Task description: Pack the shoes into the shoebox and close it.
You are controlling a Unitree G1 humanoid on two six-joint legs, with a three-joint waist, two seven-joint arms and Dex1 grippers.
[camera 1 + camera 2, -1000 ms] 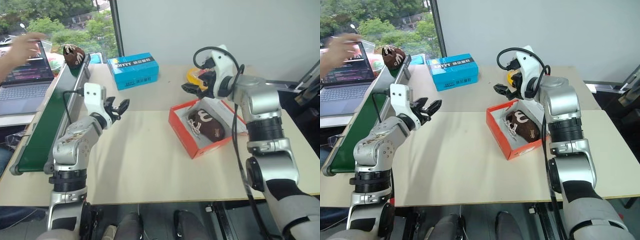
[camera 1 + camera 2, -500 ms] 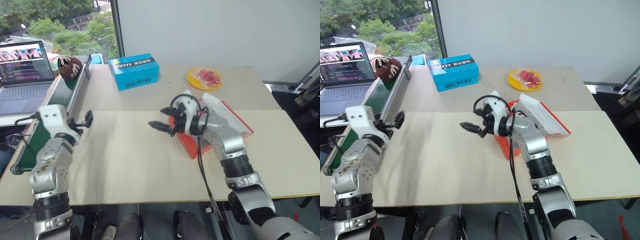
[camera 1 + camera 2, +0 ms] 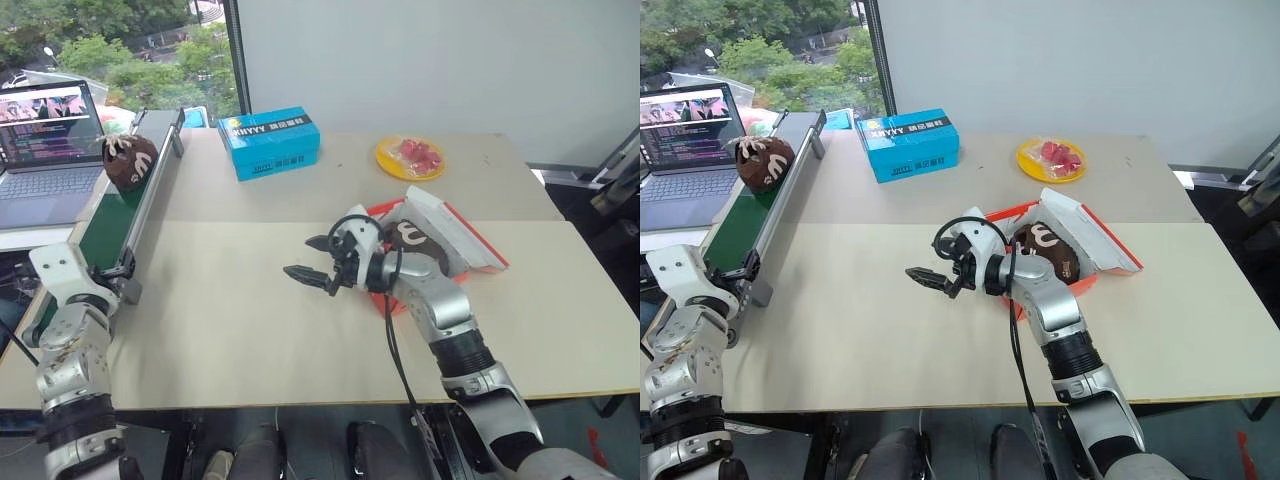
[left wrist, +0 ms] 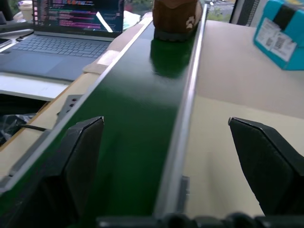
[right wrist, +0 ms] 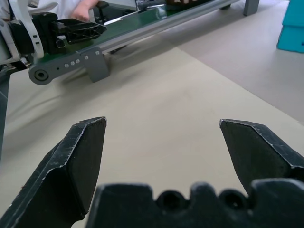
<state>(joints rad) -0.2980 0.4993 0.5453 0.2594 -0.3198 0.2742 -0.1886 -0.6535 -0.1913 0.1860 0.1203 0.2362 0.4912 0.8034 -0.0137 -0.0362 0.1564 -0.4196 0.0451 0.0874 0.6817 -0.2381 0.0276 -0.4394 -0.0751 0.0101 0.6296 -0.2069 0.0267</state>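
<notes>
1. Shoebox (image 3: 1095, 262): orange-red, white inside, resting on the beige table (image 3: 890, 330) to the right of centre, lid (image 3: 1090, 232) raised and leaning away to the right.
2. First shoe (image 3: 1045, 250): dark brown with a white curved mark, lying inside the shoebox.
3. Second shoe (image 3: 128, 160): dark brown with cream laces, sitting on the green conveyor belt (image 3: 90, 235) toward its far end, beside the laptop (image 3: 50, 135).
4. Right gripper (image 3: 310, 262): empty, black fingers (image 5: 76, 161) spread wide, held above the bare table just left of the shoebox, pointing toward the conveyor.
5. Left gripper (image 4: 173, 161): empty, fingers (image 4: 83, 152) fully parted, level over the near end of the conveyor, straddling the belt's metal side rail (image 4: 183, 114); second shoe well ahead along the belt.
6. Blue box (image 3: 268, 142) with white lettering: on the far side of the table, well apart from the shoebox.
7. Yellow plate (image 3: 410, 157) with red pieces: at the far side, behind the shoebox.
</notes>
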